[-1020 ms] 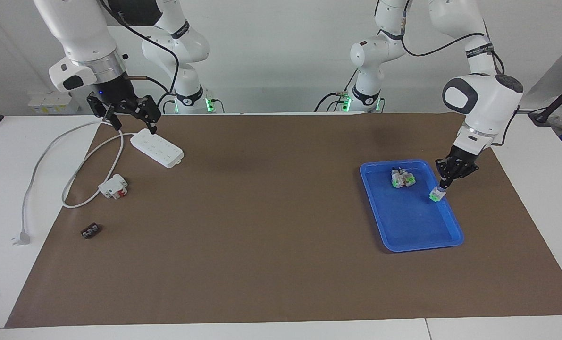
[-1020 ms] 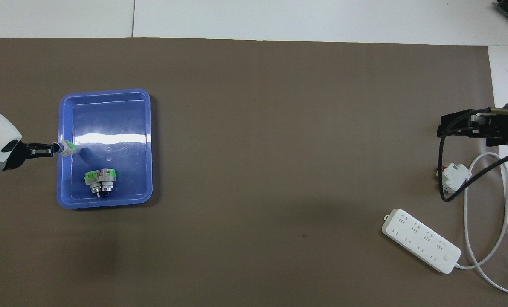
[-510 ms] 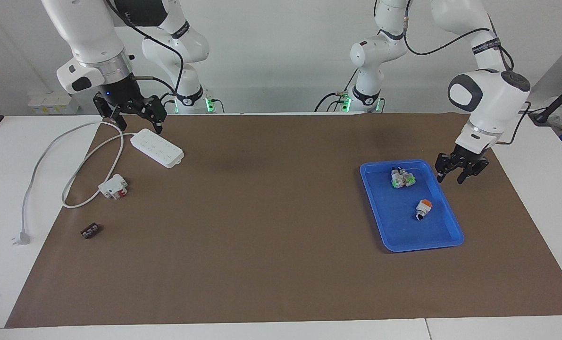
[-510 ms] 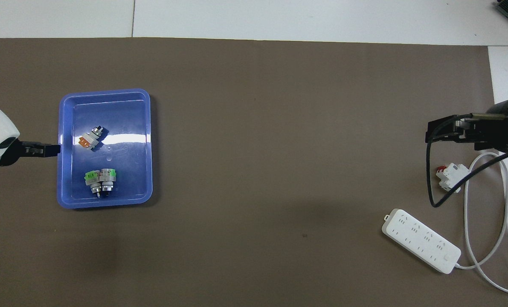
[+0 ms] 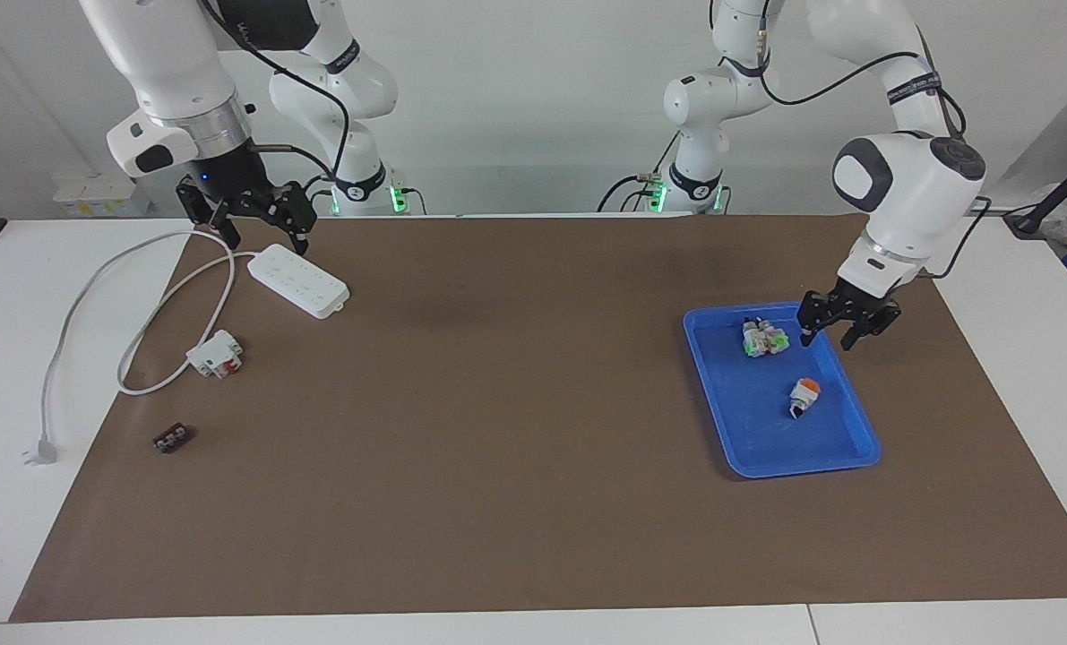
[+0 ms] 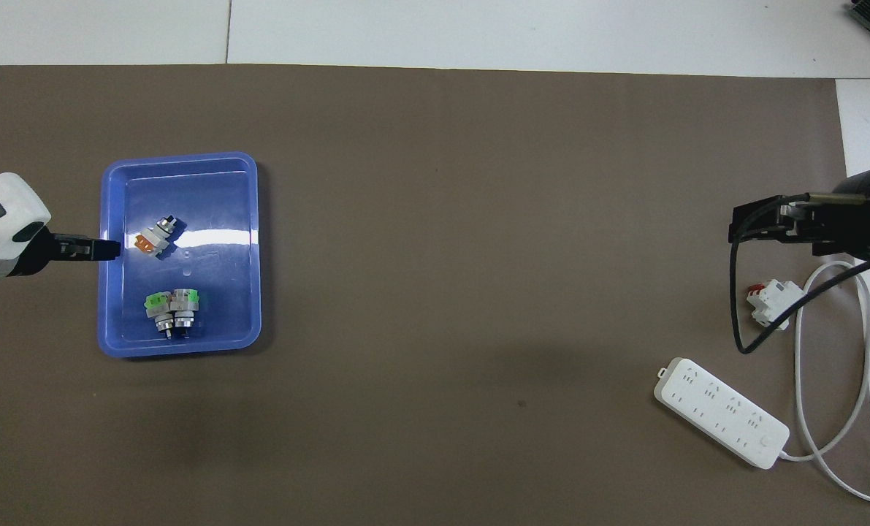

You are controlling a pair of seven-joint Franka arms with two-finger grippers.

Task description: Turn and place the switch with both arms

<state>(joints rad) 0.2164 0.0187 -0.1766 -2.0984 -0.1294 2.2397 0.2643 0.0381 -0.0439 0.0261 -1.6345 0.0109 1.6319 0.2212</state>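
One second back the single white-grey selector switch with the orange patch and black knob tip (image 5: 803,395) hung clamped in the left gripper (image 5: 834,334) at the blue plastic tray (image 5: 856,421) rim; now it lies on its side on the tray floor, apart from everything, so by my reading the placing step looks done. Within the tray it lies farther from the robots than the tight cluster of white-green switches (image 5: 763,339). That gripper stands released and empty, raised over the tray rim beside the cluster, having drifted a little inward over the last half second. At the worktop's other end, well apart from the tray, the right gripper (image 5: 248,218) waits with fingers spread high beside the white power strip (image 5: 298,280), barely shifted
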